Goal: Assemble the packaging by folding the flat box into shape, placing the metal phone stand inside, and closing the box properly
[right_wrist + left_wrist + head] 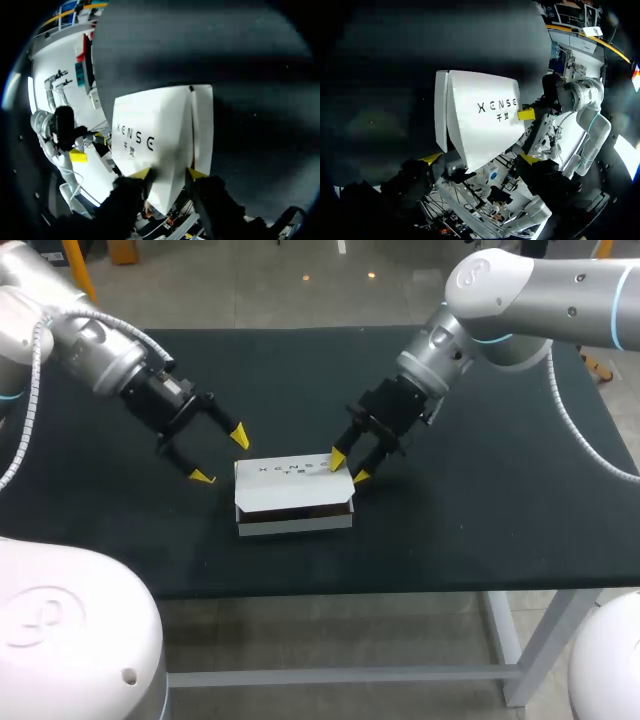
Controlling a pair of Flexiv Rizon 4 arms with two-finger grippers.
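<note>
A: Box state?
B: White box [290,490] on the table [450,530], lid down, dark slit along the front — can't see what's inside.
A: Grippers?
B: My right gripper [349,468] is spread across the lid's right rear corner, not clamped. My left gripper [221,457] is wide apart, empty, just beside the left end.

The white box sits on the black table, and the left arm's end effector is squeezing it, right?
Not quite. The white box does sit on the black table, but the left end effector is open and hangs beside it without touching. The head view shows the gap.
</note>
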